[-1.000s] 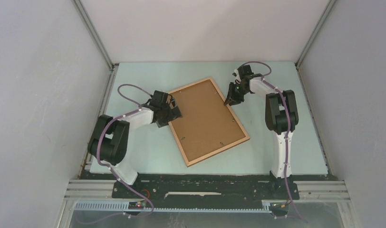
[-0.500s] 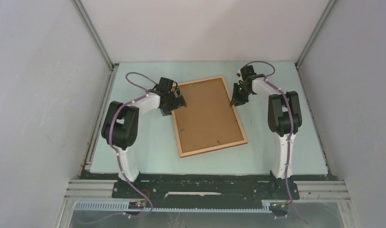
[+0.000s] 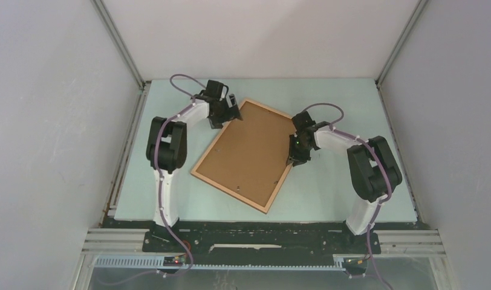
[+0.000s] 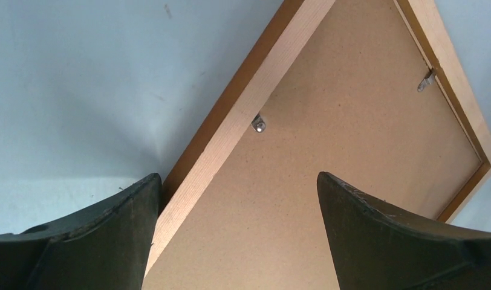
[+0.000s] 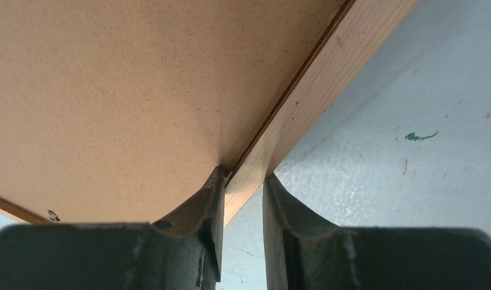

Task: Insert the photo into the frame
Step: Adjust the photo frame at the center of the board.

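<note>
Remote inspection, both arms in view.

The frame (image 3: 219, 138) lies flat near the middle of the counter (image 3: 315, 193), back side up. It is turned askew, with its long sides running from about 7 o'clock to 1 o'clock in the top view. The brown backing board (image 3: 246, 151) sits inside the frame. I can see several small metal tabs (image 4: 259, 124) at the inner edge of the rails.

The left claw (image 3: 228, 112) is at the frame's far corner, at about 11 o'clock from the frame's centre. Its jaws stand wide apart and grip nothing. In the left wrist view one finger (image 4: 80, 241) is on the outer side of the wooden rail, over the counter. The other finger is over the backing board, so the rail runs between them. I cannot tell whether the outer finger touches the wood.

The right claw (image 3: 294, 158) is at the frame's right long side, at about 3 o'clock from its centre. Its jaws are drawn in narrow and clamp the rail. In the right wrist view one finger (image 5: 201, 205) is pressed in where board meets wood, and the other is against the rail's outer face.

A small green mark (image 5: 421, 136) shows on the counter just beyond that rail.
</note>
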`<state>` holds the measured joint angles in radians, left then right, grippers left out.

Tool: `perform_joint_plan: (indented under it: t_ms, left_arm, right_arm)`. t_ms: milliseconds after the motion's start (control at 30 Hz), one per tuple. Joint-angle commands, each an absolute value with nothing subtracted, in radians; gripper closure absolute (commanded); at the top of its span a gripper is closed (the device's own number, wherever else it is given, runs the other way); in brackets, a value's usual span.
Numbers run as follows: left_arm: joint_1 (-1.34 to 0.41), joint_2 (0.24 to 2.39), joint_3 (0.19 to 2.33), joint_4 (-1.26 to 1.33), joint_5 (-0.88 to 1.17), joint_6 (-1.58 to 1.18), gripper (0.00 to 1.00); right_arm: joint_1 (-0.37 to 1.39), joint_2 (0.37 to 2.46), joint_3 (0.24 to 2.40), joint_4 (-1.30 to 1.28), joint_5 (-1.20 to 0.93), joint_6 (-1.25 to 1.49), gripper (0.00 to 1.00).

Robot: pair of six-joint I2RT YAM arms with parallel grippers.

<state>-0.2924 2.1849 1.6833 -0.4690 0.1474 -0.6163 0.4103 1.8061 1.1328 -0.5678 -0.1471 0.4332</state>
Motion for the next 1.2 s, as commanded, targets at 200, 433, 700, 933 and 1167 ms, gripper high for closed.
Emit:
perform_joint_plan:
  t_ms: [200, 433, 700, 933, 1167]
  left_arm:
    - [-0.344, 1.971, 1.832, -0.823, -0.010, -0.432, 0.02]
    - [-0.344, 1.625, 1.384, -0.687, -0.127, -0.425, 0.01]
    - [-0.291, 1.701, 1.273, -0.629, -0.137, -0.470, 0.01]
    - [-0.178, 1.686, 1.052, -0.332, 0.082, -0.600, 0.02]
    - [-0.207, 1.699, 0.924, -0.218, 0.260, -0.670, 0.05]
  right_arm:
    - [0.404, 1.714, 0.995, -0.378, -0.244, 0.515, 0.42]
    - [0.345, 1.742, 1.018, -0.343, -0.262, 0.585, 0.33]
    - [0.267, 1.845, 1.090, -0.374, -0.334, 0.574, 0.60]
    - [0.159, 1.920, 1.193, -0.428, -0.325, 0.537, 0.74]
    - [0.139, 2.025, 1.320, -0.441, -0.424, 0.524, 0.74]
